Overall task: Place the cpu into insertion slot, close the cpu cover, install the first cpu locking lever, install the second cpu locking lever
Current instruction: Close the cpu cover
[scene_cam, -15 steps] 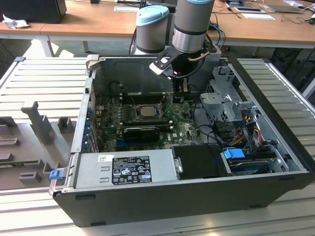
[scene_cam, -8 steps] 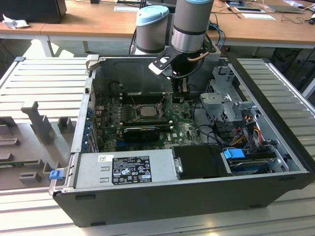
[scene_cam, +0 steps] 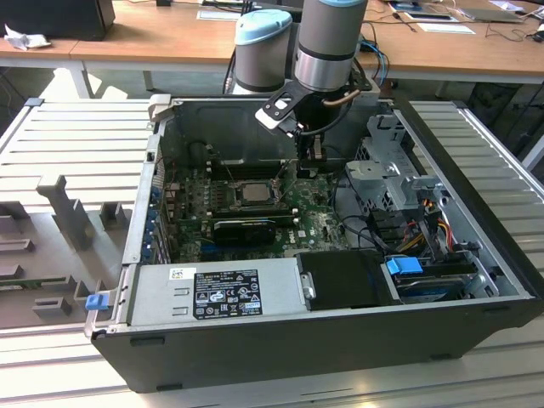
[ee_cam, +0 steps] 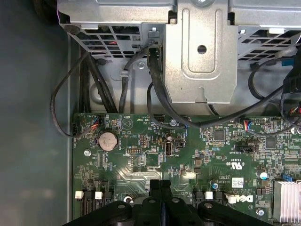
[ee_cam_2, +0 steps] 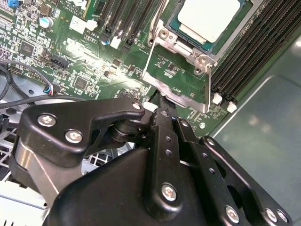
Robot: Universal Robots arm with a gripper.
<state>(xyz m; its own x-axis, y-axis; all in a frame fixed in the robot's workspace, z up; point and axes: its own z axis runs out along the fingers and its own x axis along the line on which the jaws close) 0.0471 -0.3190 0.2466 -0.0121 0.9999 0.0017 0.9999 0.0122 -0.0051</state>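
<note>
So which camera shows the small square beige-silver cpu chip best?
The second wrist view: the small square beige-silver cpu sits close and large, framed by the thin silvery metal cover. The exterior view has it far off, a small pale square mid-board. The first wrist view faces the grey metal drive cage.

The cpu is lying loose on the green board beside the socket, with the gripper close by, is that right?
Not loose beside it: the second wrist view shows the cpu seated inside the cpu cover frame. The gripper is close by, just off the cover's edge.
</note>
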